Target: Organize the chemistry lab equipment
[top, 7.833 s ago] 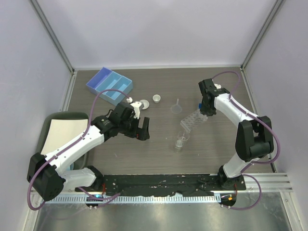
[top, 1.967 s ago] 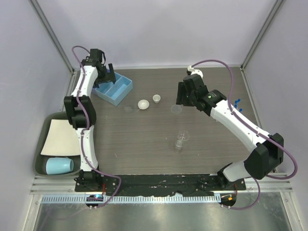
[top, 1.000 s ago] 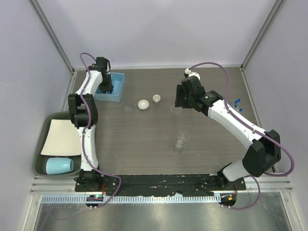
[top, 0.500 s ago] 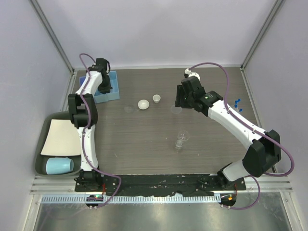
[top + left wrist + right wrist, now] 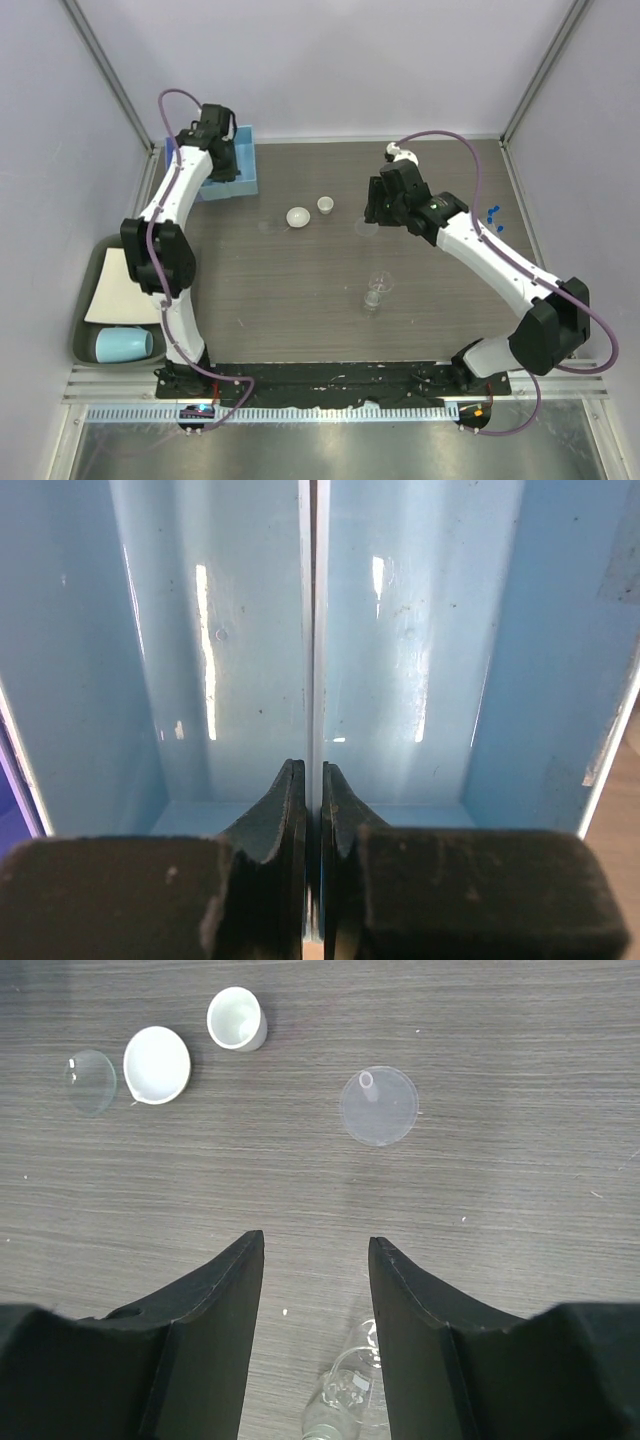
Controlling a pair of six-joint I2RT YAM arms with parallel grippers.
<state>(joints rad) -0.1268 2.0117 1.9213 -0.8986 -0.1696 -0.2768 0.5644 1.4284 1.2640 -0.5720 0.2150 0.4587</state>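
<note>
Stuff off to my left: dark bin (image 5: 76, 335) beside table (image 5: 300, 310), white sheet (image 5: 110, 300) inside, pale-blue cup (image 5: 125, 344) on side at near end. Blue tray (image 5: 246, 165) far-left corner, divider (image 5: 311, 630) down middle.

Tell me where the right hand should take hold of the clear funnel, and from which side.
Grip the clear funnel by its narrow stem, probably from straight above. It seems to sit mouth-down on the table with the stem pointing up, so the wide rim lies flat with little to pinch. The right hand, open, could close across the stem.
</note>
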